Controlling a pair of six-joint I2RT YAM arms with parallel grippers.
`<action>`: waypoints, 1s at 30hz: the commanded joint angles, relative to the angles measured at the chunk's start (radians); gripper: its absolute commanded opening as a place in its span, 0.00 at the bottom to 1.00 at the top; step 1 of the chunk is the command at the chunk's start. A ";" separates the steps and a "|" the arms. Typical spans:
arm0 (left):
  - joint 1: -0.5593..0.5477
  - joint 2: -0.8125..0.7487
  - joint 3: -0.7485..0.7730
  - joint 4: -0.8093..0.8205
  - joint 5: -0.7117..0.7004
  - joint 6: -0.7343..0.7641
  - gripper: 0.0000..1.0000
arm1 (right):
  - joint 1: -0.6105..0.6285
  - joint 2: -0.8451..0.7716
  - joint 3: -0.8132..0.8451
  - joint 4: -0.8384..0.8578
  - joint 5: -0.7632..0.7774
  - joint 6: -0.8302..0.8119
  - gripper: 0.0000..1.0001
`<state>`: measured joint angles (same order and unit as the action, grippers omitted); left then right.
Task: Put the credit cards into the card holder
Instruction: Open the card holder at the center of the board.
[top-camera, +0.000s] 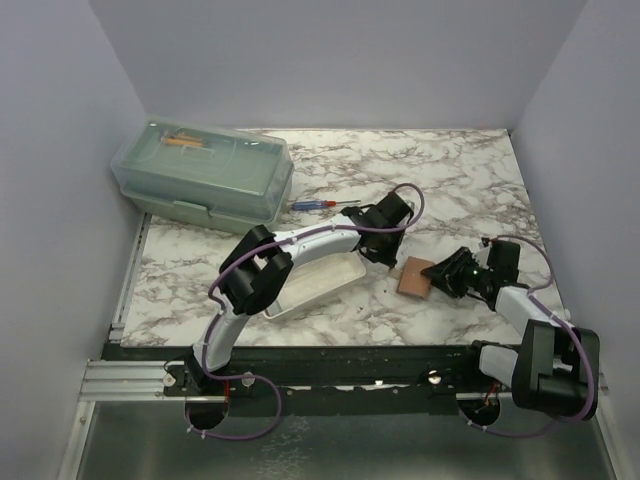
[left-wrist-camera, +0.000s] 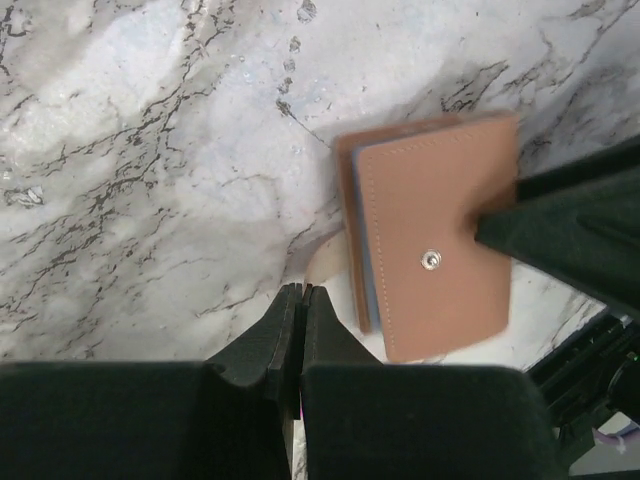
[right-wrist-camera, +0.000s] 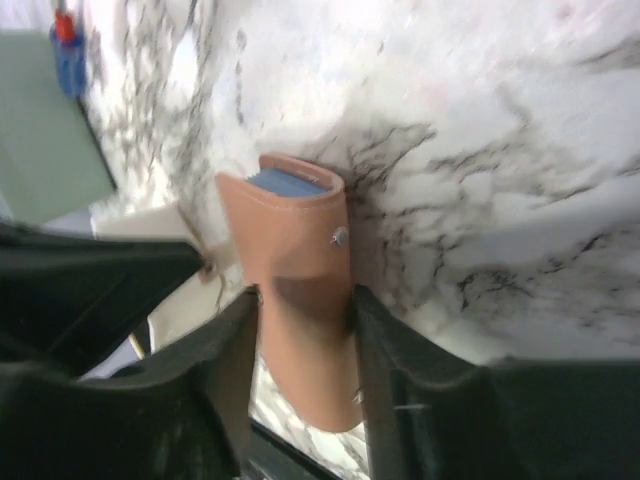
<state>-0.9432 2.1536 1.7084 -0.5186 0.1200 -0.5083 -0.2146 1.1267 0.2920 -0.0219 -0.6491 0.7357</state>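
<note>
Recorder: Position of card holder (top-camera: 413, 277)?

Observer: Right of centre on the marble bench (top-camera: 450, 170), in the near half, between the two claws. Tan face with one small stud is up. Slightly blurred in the left wrist view. Resting or lifted: cannot tell.

Recorder: Right claw (right-wrist-camera: 300, 300)?

Observer: Opening around the card holder, one finger on each side, reaching in from the right.

Recorder: Cards?

Observer: Blue credit cards (right-wrist-camera: 288, 183) sit inside the card holder. Only their edges show, at the open end away from the right claw. Count: cannot tell.

Recorder: Left claw (left-wrist-camera: 297, 305)?

Observer: Clenched, fingers pressed together, a pale tab of the card holder between them. Tip just left of the card holder, with a strip of bench between.

Recorder: Other items?

Observer: White tray (top-camera: 335, 278) left of the card holder, partly under the left arm. Pale green lidded box (top-camera: 205, 175) at far left. Small blue-and-red tool (top-camera: 320, 204) just right of the box.
</note>
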 joint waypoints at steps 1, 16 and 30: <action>0.001 -0.059 0.033 -0.048 0.067 0.026 0.00 | 0.026 0.075 0.120 -0.141 0.148 -0.083 0.55; 0.022 -0.118 0.117 -0.048 0.194 -0.045 0.00 | 0.328 0.028 0.379 -0.504 0.615 -0.055 0.78; 0.027 -0.104 0.135 -0.056 0.182 -0.023 0.00 | 0.377 0.023 0.378 -0.536 0.622 -0.005 0.69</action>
<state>-0.9226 2.0842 1.8130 -0.5709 0.2886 -0.5404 0.1574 1.1404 0.6842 -0.5308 -0.0620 0.7116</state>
